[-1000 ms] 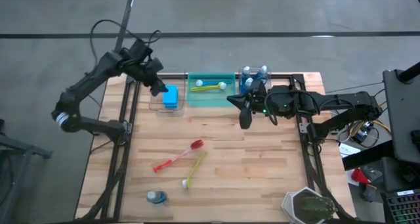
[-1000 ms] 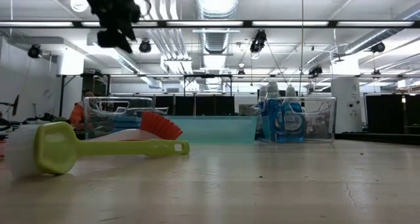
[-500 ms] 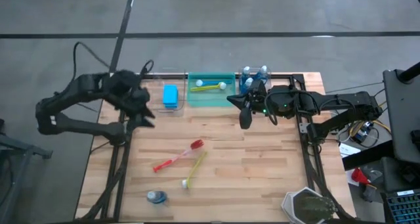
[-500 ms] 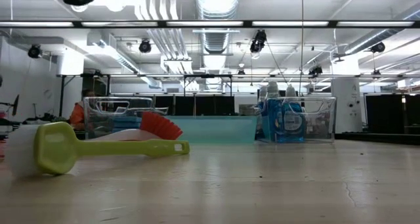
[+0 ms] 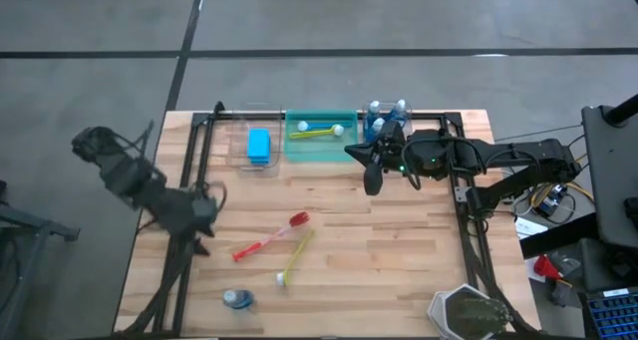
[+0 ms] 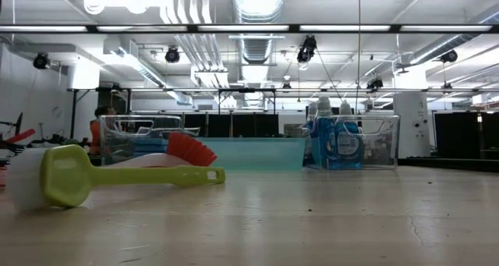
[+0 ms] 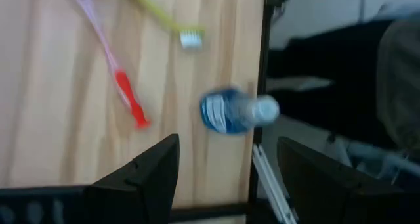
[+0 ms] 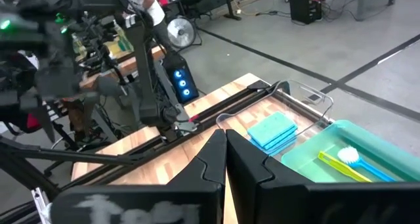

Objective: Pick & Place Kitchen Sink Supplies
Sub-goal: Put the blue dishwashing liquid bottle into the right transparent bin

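Left wrist view: bottle (image 7: 237, 111) beyond open gripper (image 7: 226, 175)

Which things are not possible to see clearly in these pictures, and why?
- Left end effector: blurred in high view; open in wrist view.
- Bottle on table: label blurred, left wrist view.
- Sponges: low view, behind clear bin wall and red brush.
- Bottles in bin: high view, partly under right arm.

A wooden bench (image 5: 399, 260) carries three bins along its far edge, a clear bin (image 5: 235, 153) beside a green bin (image 5: 321, 147) beside another clear bin (image 6: 382, 141), with grey floor (image 5: 349, 21) all around.
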